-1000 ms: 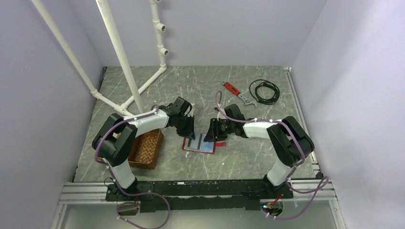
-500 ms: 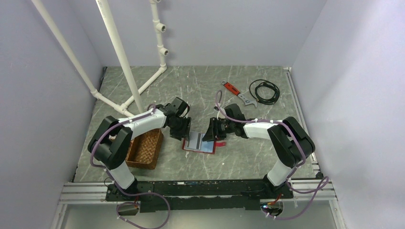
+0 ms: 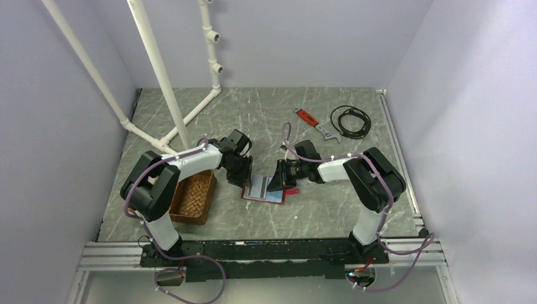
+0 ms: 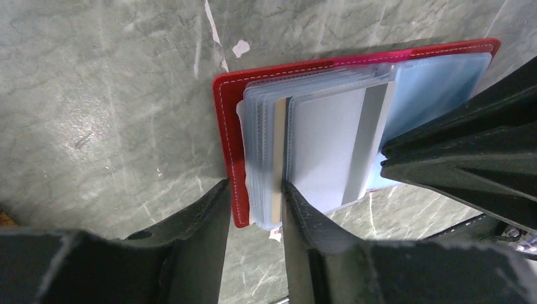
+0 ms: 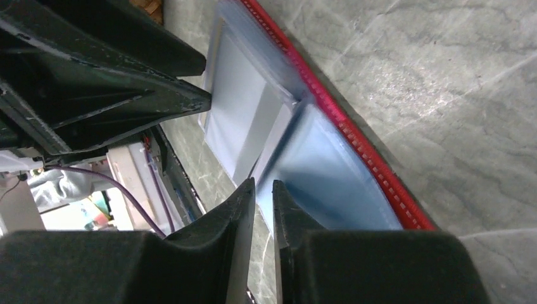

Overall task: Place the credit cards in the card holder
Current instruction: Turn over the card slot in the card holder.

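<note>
The red card holder [image 3: 264,190] lies open on the table between both arms. In the left wrist view its red cover [image 4: 225,126] carries a stack of clear sleeves. A pale grey credit card [image 4: 323,145] with a grey stripe lies on top, beside a gold-brown card edge [image 4: 277,158] and a light blue card [image 4: 430,82]. My left gripper [image 4: 253,187] stands open, its fingers straddling the cover edge and sleeve stack. The right gripper [image 5: 264,182] has its jaws almost together at the fold between the grey card [image 5: 237,107] and the blue card [image 5: 323,171]. Whether it pinches a sleeve is unclear.
A brown wicker tray [image 3: 193,197] sits left of the holder under the left arm. A red-handled wrench [image 3: 312,122] and a coiled black cable [image 3: 350,120] lie at the back right. White pipes [image 3: 158,69] rise at the back left.
The left jaws opened and that gripper drew back a little to the left. The right jaws narrowed to a slit over the holder.
</note>
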Robot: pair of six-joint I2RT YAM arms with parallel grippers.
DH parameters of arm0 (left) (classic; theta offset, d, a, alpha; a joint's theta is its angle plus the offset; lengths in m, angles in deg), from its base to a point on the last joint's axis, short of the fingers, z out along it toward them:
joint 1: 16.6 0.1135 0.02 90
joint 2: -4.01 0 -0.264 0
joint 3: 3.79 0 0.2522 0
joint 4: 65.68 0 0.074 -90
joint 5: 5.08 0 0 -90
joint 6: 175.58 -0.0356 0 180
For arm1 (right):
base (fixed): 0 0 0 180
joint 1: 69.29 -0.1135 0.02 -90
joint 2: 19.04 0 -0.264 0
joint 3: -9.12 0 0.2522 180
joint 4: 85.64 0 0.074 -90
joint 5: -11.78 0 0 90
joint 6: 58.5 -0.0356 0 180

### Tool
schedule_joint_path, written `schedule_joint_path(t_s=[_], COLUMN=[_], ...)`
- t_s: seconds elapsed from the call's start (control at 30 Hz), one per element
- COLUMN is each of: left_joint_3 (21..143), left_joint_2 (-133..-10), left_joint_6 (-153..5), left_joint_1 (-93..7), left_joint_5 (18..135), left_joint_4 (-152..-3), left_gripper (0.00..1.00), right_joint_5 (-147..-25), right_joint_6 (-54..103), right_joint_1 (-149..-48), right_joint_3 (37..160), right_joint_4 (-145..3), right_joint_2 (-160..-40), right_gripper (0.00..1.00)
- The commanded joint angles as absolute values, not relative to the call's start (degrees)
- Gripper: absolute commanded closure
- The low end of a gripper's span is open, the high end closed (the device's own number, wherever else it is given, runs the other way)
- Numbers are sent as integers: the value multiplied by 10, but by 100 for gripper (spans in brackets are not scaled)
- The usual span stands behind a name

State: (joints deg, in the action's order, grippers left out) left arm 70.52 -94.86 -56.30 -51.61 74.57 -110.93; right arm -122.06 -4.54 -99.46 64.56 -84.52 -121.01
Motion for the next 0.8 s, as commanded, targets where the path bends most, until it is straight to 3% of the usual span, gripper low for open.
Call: schedule_joint_path(t_s=[0.0,0.13,0.53,0.67,0.77], left_joint_3=[694,681,676,679,685], left_joint_2=[-964,-966,-971,-960,-946], left_joint_6=[-568,-570,-575,-578,-581], left_joint_1=[-502,-489,-485,-484,-485], left_joint_5=[779,770,755,762,763], left_joint_4=[-1108,-1103,-1100,-1109,-1116], left_gripper=[66,76,85,84,78], right_joint_5=[-1244,-1250,-1215,-1149,-1109], right_joint_6=[-56,-57,-21,15,30], right_joint_1=[-996,-996,-995,-994,-993], right_joint_3=[665,666,678,670,660], right_joint_4=[-889,-894,-842,-781,-754], right_joint_2=[-1221,-1229,-1213,-1192,-1183], right_gripper=[84,88,88,87,87])
